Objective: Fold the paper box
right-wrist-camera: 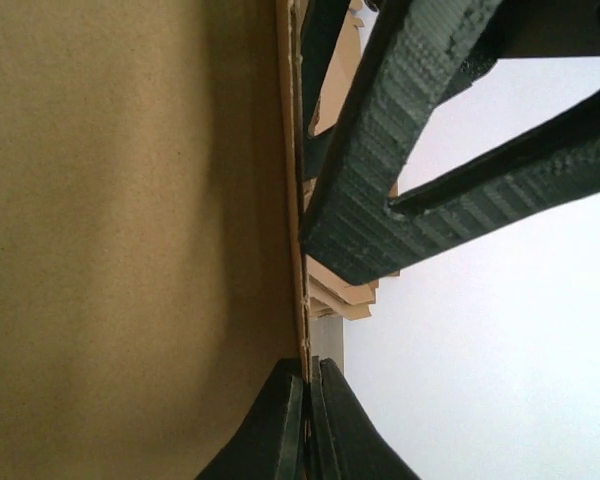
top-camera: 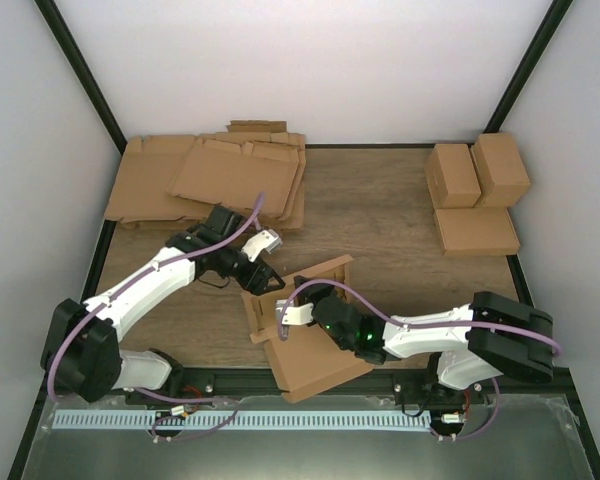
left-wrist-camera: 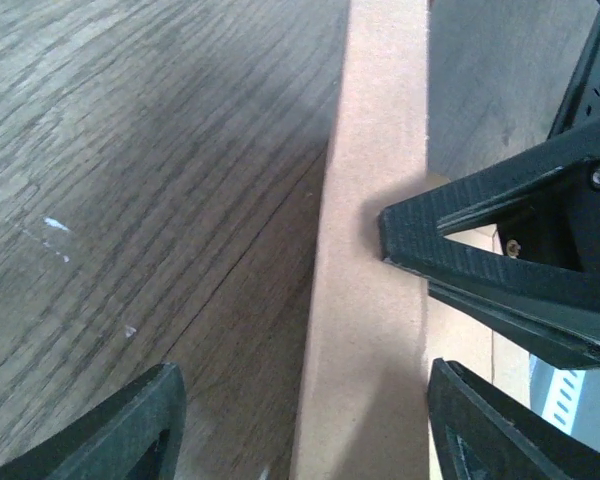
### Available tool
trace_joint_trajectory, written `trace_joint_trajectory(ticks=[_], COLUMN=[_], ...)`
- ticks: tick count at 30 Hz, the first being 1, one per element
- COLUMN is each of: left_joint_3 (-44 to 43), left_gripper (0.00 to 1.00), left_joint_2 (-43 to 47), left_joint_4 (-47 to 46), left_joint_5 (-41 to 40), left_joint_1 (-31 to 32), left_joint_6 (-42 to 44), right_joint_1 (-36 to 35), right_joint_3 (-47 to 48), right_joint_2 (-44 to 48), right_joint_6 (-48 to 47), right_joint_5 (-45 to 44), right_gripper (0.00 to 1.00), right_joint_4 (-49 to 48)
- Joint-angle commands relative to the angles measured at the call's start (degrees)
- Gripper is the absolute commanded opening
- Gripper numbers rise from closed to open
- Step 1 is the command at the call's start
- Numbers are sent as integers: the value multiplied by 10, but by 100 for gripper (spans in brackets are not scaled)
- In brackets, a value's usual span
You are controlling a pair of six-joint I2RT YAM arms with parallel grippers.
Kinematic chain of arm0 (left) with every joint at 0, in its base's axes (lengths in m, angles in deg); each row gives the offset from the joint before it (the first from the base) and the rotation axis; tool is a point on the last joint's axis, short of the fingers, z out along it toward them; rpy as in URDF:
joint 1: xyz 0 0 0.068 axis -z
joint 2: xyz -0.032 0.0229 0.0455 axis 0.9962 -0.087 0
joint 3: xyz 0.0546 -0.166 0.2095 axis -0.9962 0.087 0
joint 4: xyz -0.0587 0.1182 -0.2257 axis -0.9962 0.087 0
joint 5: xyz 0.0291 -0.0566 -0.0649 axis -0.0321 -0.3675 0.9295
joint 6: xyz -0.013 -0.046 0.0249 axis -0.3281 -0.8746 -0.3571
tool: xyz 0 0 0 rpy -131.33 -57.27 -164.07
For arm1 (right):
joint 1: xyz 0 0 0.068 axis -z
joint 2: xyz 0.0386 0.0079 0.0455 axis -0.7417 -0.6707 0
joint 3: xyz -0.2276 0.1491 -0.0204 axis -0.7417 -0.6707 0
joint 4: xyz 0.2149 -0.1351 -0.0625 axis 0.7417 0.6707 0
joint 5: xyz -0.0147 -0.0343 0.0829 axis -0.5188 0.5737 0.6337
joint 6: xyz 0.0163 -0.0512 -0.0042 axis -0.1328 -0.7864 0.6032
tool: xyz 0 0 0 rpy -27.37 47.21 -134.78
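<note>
The paper box (top-camera: 325,365) lies half-folded near the front middle of the table, with its base flat and its side walls raised. My left gripper (top-camera: 270,283) is open and straddles an upright flap of the box (left-wrist-camera: 370,300). One finger (left-wrist-camera: 130,430) is over the bare wood and the other is close to the flap's far side. My right gripper (top-camera: 288,322) is shut on the thin edge of a raised wall (right-wrist-camera: 130,250), its jaws pinched together (right-wrist-camera: 308,420). The two grippers stand close together at the box's left corner.
A pile of flat brown cardboard sheets (top-camera: 210,180) lies at the back left. Three finished brown boxes (top-camera: 475,195) stand at the back right. A metal rail (top-camera: 280,420) runs along the near edge by the arm bases.
</note>
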Motion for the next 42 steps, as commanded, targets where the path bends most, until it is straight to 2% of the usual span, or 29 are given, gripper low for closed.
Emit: trace_joint_trajectory(ticks=[1, 5, 8, 14, 18, 28, 30, 36, 39, 42], left_joint_3=[-16, -15, -16, -21, -20, -38, -43, -45, -44, -46], left_gripper=[64, 56, 54, 67, 70, 44, 41, 39, 39, 39], left_joint_2=[-3, -5, -9, -15, -14, -42, -42, -28, -24, -20], left_joint_4=[8, 8, 9, 14, 14, 24, 27, 26, 26, 25], left_joint_5=[13, 21, 28, 37, 44, 46, 48, 40, 31, 28], left_joint_1=[2, 4, 7, 14, 17, 25, 25, 26, 27, 27], left_joint_6=[18, 20, 20, 18, 19, 21, 24, 27, 27, 26], right_joint_1=[-6, -6, -6, -6, -6, -6, -6, -6, -6, -3], right_joint_3=[8, 10, 11, 13, 16, 17, 17, 29, 26, 26], right_joint_2=[9, 7, 8, 5, 3, 7, 7, 35, 69, 105], right_joint_6=[6, 5, 5, 5, 6, 13, 14, 60, 89, 139], right_joint_5=[-1, -3, -4, -3, -3, -5, -5, 15, 35, 63], right_gripper=[2, 2, 2, 2, 2, 5, 7, 20, 34, 53], right_joint_4=[-3, 0, 0, 0, 3, 10, 9, 38, 50, 79])
